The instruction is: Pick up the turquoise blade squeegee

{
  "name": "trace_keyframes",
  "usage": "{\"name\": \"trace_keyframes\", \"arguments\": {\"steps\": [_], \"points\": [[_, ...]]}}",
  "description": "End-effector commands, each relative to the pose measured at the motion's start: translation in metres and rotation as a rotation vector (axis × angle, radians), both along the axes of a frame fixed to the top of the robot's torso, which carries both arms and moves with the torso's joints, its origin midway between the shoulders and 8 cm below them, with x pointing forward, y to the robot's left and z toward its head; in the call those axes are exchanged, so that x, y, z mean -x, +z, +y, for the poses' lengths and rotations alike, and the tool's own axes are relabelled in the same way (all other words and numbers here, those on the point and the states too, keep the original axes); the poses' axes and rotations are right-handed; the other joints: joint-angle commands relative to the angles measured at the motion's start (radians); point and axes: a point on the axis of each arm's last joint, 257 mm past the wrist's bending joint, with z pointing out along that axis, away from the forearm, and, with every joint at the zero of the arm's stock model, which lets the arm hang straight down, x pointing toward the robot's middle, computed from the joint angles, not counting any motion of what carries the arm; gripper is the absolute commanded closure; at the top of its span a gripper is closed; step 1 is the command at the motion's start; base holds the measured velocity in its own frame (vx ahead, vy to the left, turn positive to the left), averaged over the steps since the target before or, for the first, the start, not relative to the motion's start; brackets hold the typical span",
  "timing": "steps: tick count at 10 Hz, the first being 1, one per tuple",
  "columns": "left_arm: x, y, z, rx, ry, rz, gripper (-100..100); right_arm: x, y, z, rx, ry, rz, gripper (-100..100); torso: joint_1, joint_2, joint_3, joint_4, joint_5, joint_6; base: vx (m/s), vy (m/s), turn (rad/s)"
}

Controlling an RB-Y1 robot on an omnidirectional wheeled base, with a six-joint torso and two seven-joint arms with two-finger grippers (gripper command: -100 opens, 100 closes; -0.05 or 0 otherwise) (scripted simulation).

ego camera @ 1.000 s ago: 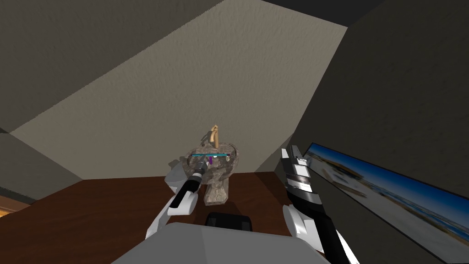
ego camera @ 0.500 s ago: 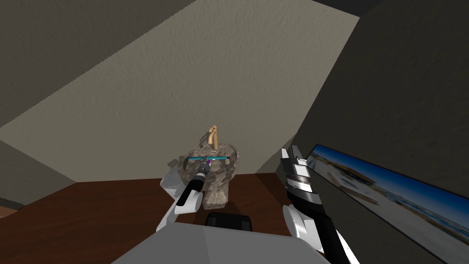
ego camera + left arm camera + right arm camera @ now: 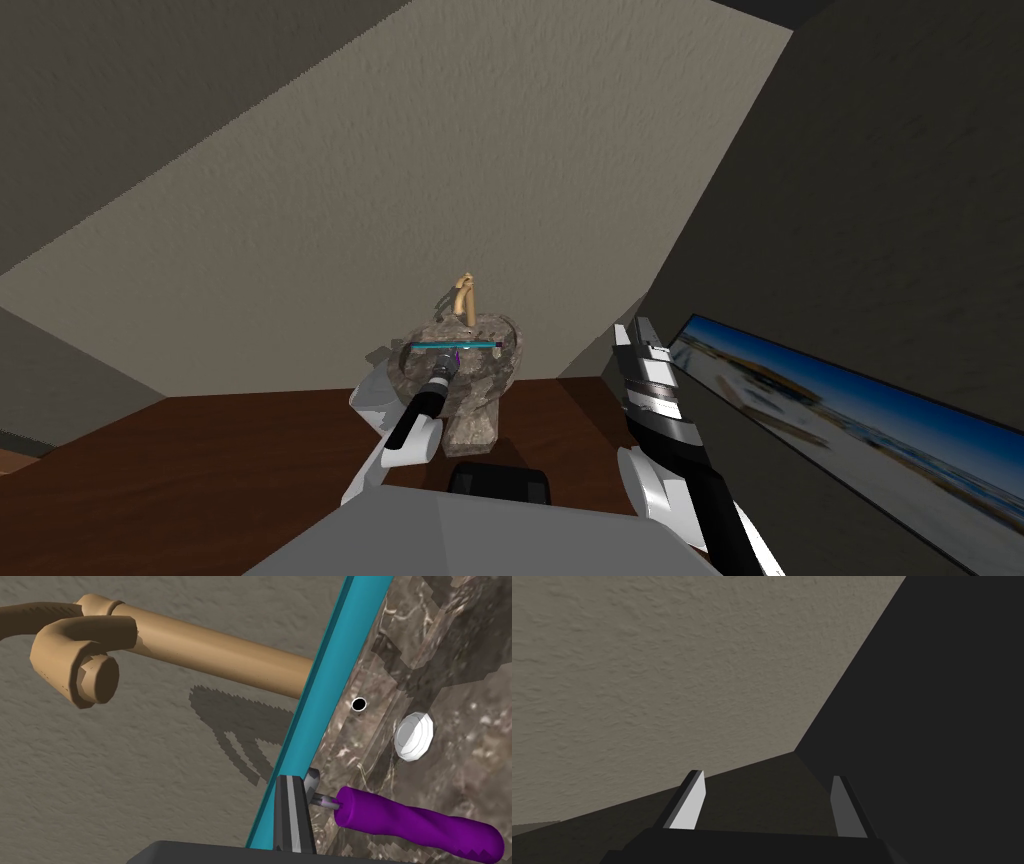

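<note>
The squeegee has a long turquoise blade (image 3: pixel 325 676) and a purple handle (image 3: pixel 415 823) joined by a thin grey neck. It lies across the mottled brown stone basin (image 3: pixel 478 372), its blade (image 3: pixel 455 345) along the rim. My left gripper (image 3: pixel 291 778) is shut, fingers pressed together right at the neck beside the blade. Whether the neck is pinched between them I cannot tell. In the head view the left gripper (image 3: pixel 447 362) reaches into the basin. My right gripper (image 3: pixel 767 776) is open and holds nothing, raised to the right of the basin (image 3: pixel 635 335).
A tan faucet (image 3: pixel 200 656) stands up from the back rim of the basin, before the beige wall, close beyond the blade. A white drain plug (image 3: pixel 414 737) sits in the bowl. The basin stands on a stone pedestal (image 3: pixel 472 425) on dark wood floor (image 3: pixel 200 470). A framed blue picture (image 3: pixel 850 430) hangs on the dark right wall.
My head view has shifted a little. The left hand has pushed slightly further in toward the squeegee, and its fingers have come together. The right arm has stayed put.
</note>
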Motion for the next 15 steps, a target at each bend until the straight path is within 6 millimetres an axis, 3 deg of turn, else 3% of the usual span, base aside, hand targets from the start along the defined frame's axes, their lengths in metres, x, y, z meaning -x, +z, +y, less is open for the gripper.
{"name": "trace_keyframes", "arguments": {"steps": [1, 2, 3, 4, 8, 15], "points": [[0.000, 0.000, 0.000, 0.000, 0.000, 0.000, 100, 0.000, 0.000, 0.000, 0.000, 0.000, 0.000, 0, 0.000, 0.000, 0.000, 0.000, 0.000, 0.000, 0.000, 0.000, 0.000], [0.000, 0.000, 0.000, 0.000, 0.000, 0.000, 100, 0.000, 0.000, 0.000, 0.000, 0.000, 0.000, 0, 0.000, 0.000, 0.000, 0.000, 0.000, 0.000, 0.000, 0.000, 0.000], [0.000, 0.000, 0.000, 0.000, 0.000, 0.000, 0, 0.000, 0.000, 0.000, 0.000, 0.000, 0.000, 0, 0.000, 0.000, 0.000, 0.000, 0.000, 0.000, 0.000, 0.000, 0.000], [0.002, -0.003, 0.013, -0.033, 0.008, 0.009, -100, 0.000, 0.000, 0.000, 0.000, 0.000, 0.000, 0, 0.000, 0.000, 0.000, 0.000, 0.000, 0.000, -0.071, 0.010, -0.147], [0.004, 0.002, 0.054, -0.116, 0.045, 0.014, -100, 0.000, 0.000, 0.000, 0.000, 0.000, 0.000, 0, 0.003, 0.011, 0.006, 0.002, 0.000, 0.000, -0.147, 0.033, -0.196], [0.007, 0.022, 0.126, -0.216, 0.146, 0.003, -100, 0.000, 0.000, 0.000, 0.000, 0.000, 0.000, 0, 0.004, 0.006, 0.003, 0.001, 0.001, 0.000, -0.097, 0.037, -0.223]]}}
